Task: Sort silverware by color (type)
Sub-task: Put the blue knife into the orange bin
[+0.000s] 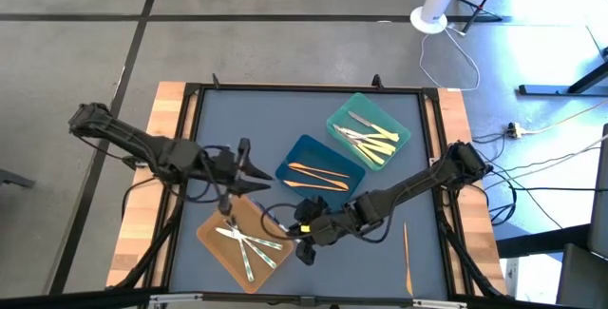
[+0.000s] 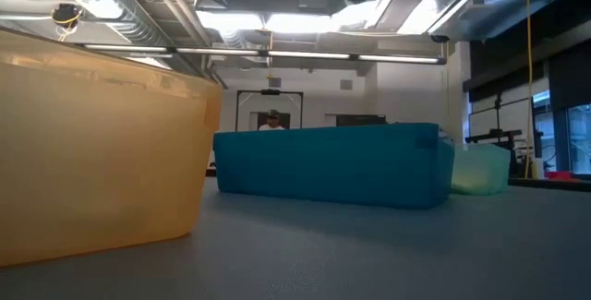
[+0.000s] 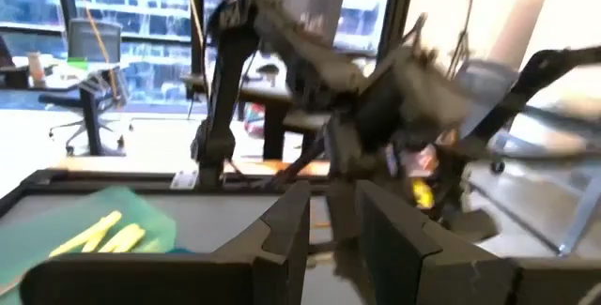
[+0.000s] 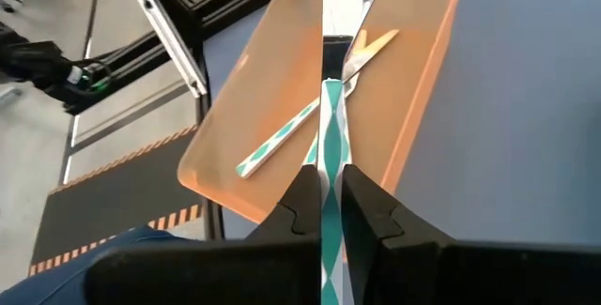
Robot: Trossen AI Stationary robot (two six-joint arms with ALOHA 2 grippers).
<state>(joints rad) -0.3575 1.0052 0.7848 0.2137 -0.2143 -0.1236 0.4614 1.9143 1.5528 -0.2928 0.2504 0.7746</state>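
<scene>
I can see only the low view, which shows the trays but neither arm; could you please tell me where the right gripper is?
Observer: The right gripper hangs at the edge of the orange tray, its jaws shut on a white-and-teal patterned utensil.
Operator: Thank you. Is anything lying in that tray?
Observer: Yes, several similarly patterned utensils lie crossed in it.
Operator: And where is the left arm, please?
Observer: The left gripper hovers beside the blue tray, with its jaws open and empty.
</scene>
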